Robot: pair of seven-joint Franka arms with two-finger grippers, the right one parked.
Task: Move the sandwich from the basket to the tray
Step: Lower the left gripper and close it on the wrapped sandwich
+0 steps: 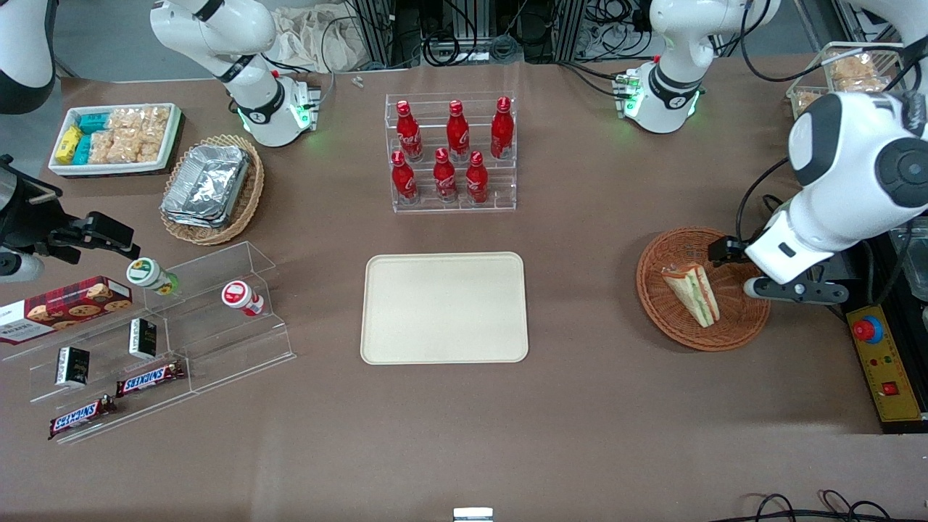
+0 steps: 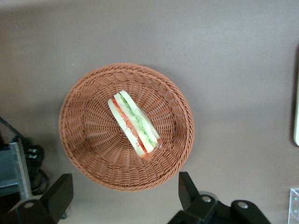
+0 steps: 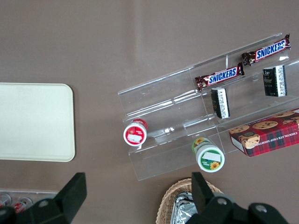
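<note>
Sandwich (image 2: pixel 134 123) wedge, green-red filling, in basket (image 2: pixel 84 140); tool (image 2: pixel 126 196) above, fingers apart.

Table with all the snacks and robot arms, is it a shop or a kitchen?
Probably neither: it looks like a robot lab set up as a pretend snack shop. Cola bottles and Snickers bars sit on clear display racks, cables lie loose, and the open gripper hovers above the sandwich in its basket.

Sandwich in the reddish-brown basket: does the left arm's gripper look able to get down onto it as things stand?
Probably yes. The gripper hangs open above the basket, and the sandwich lies alone in it with nothing covering it or crowding it.
</note>
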